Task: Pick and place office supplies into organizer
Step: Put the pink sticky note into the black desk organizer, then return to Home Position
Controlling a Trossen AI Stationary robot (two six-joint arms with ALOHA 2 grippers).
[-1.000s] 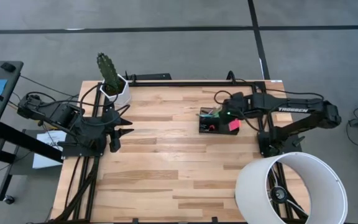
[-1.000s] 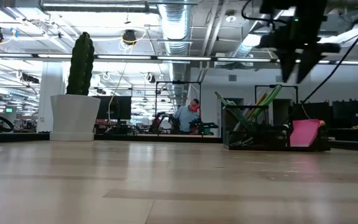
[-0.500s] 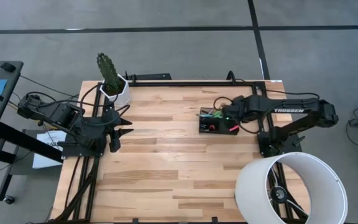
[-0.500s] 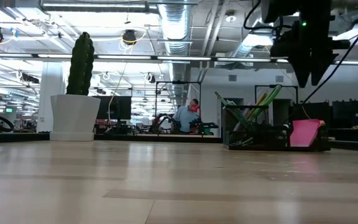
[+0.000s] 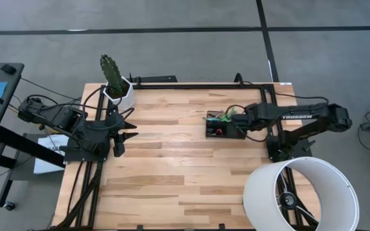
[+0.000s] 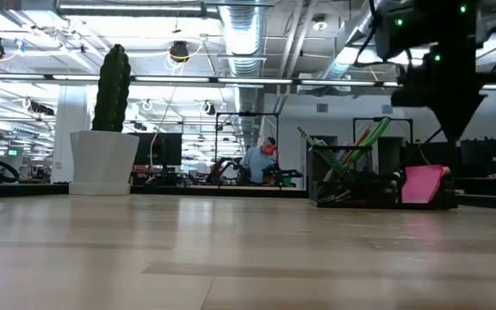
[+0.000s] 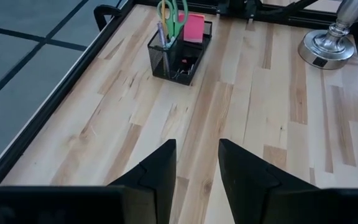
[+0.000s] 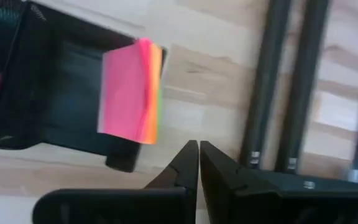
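The black organizer stands on the table at the middle right. It holds green-handled scissors, pens and a pink sticky-note pad, which leans in its right-end compartment. My right gripper hangs shut above the organizer's right end, clear of the pad, with nothing between its fingers. My left gripper waits open at the table's left edge.
A cactus in a white pot stands at the far left corner. A large white lampshade fills the near right corner, and a silver lamp base shows near it. Black frame rails run past the organizer.
My right gripper has shut with nothing in it. Above the organizer it has gone toward the table's right edge and a little down. The pad and the other supplies stay in the organizer.
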